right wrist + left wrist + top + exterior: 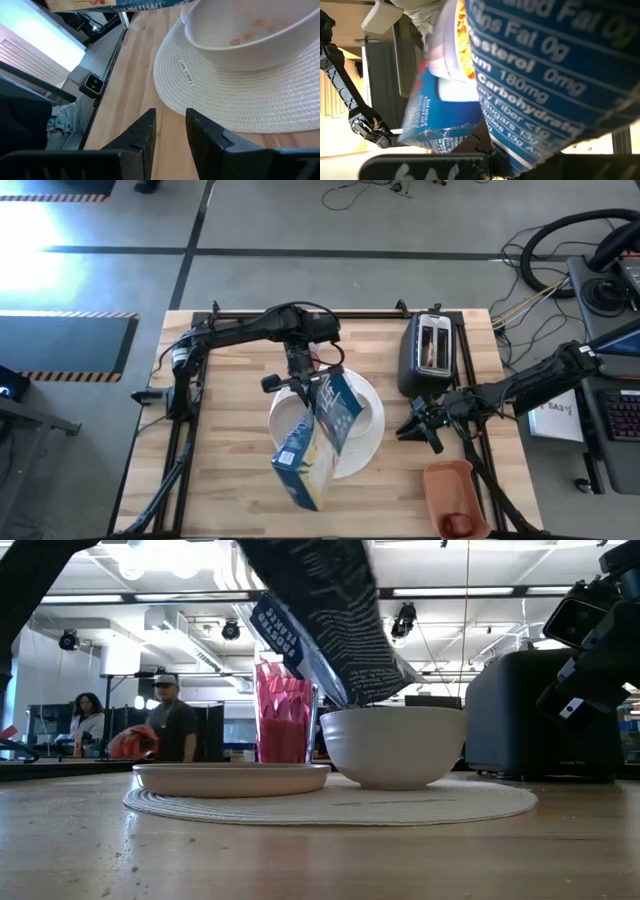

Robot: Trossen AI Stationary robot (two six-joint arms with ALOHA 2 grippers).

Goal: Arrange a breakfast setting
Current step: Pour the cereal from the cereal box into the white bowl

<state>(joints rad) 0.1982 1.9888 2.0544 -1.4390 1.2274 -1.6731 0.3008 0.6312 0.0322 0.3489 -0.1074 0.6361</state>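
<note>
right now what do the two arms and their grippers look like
Both arms are dark, nearly black, jointed tubes with black cables along them. The right gripper has two flat, dark, blade-like fingers on a wide black bar, and its arm is equally dark.

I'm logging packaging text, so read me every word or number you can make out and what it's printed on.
"Fat 0g", "0mg", "180mg", "Carbohydrate", "Fiber", "13g": nutrition panel of the blue cardboard cereal box, tilted in the left wrist view.
"TABLE MAT": small tag on the round woven cream placemat; the rest of the tag is too small to read.
White lettering on the box in the low view: blurred, unreadable.
</note>
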